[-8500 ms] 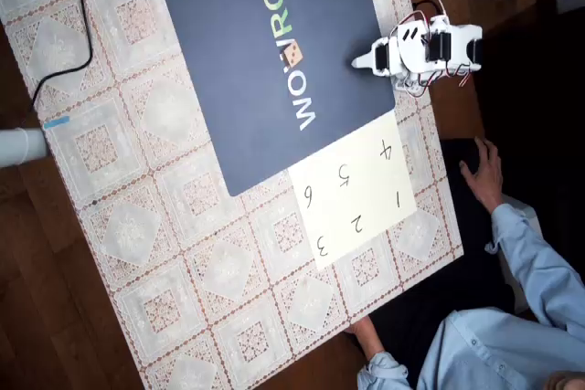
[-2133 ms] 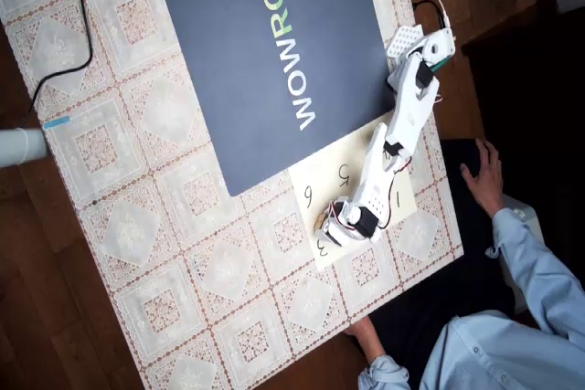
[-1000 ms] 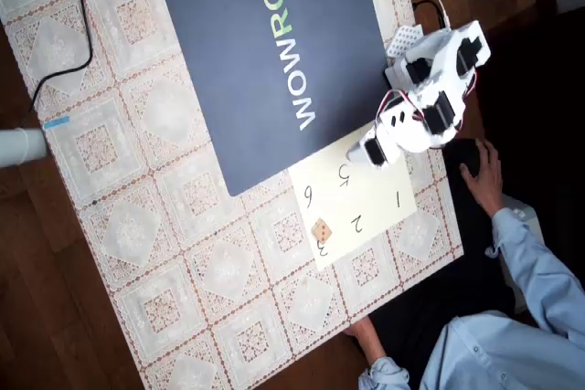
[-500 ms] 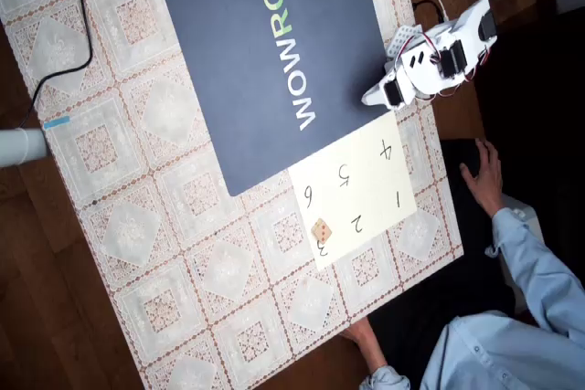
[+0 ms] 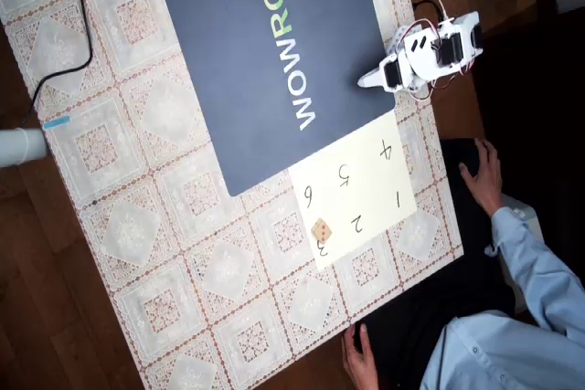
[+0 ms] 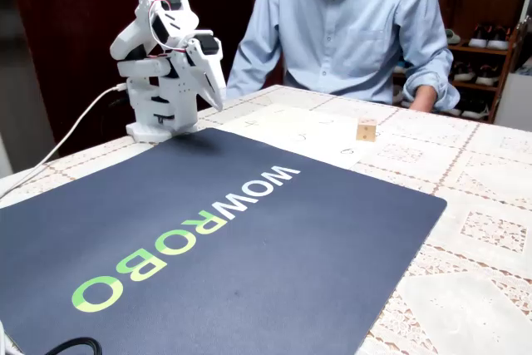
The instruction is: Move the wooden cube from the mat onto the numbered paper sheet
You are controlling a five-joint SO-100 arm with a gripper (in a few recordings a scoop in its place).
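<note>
Gripper (image 6: 214, 93) has folded back toward the arm's base, tip hanging over the near-base edge of the mat (image 6: 249, 272); half a second ago it was a bit further out by the sheet's "4" corner, a second ago over the sheet itself. It has nothing in it. Jaws look closed or nearly so in the fixed view, but I can't tell for certain from either angle.

Working outward from the tool: mat right under it, bare of any block in the overhead view (image 5: 265, 70). Beyond the tip, the numbered paper sheet (image 5: 366, 184) butts against the mat's corner. The wooden cube (image 5: 321, 231) sits at the sheet's far end from the gripper, well apart from it, beside the "3" and near the outer edge. Same spot as in the last two frames, so it's released and settled, not rolling. Fixed view agrees: cube (image 6: 366, 130) flat on the sheet (image 6: 307, 135).

My read: placement done, arm homing. Only concern is how close the cube is to the sheet's edge.

Person (image 6: 349, 22) seated past the sheet, hands (image 5: 482, 173) off the paper.
</note>
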